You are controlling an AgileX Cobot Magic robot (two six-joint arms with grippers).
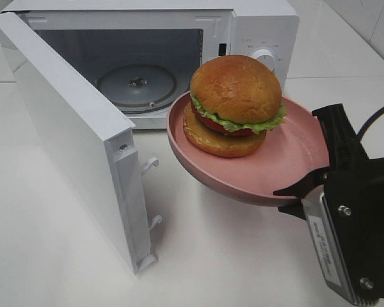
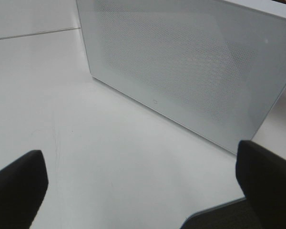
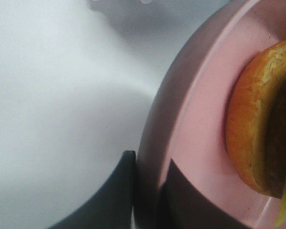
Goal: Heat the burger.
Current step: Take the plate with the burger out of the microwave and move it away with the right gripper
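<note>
Small grey markings sit beside the dial (image 1: pixel 266 59) on the microwave (image 1: pixel 256 25) control panel, and a label with print runs along the right arm's housing, but none of it can be read at this size.

The right gripper (image 1: pixel 307 185) is clamped on the rim of the pink plate (image 1: pixel 288 160), one finger (image 3: pixel 109 191) under the rim and the other over it, holding the plate off the table and tilted. The burger (image 1: pixel 235 105) sits on that plate, toward the side nearest the microwave, just in front of the open cavity. Its top bun leans on lettuce and a red layer above the bottom bun.

The left gripper (image 2: pixel 138 191) has its fingers (image 2: pixel 19 186) spread wide with nothing between them, above the table near the outer face of the microwave door (image 2: pixel 190 71).

The door stands only partly open, hinged at the left. Inside, a glass turntable (image 1: pixel 136 84) lies flat. The table (image 1: pixel 64 256) is plain white, with pale tiled wall behind
</note>
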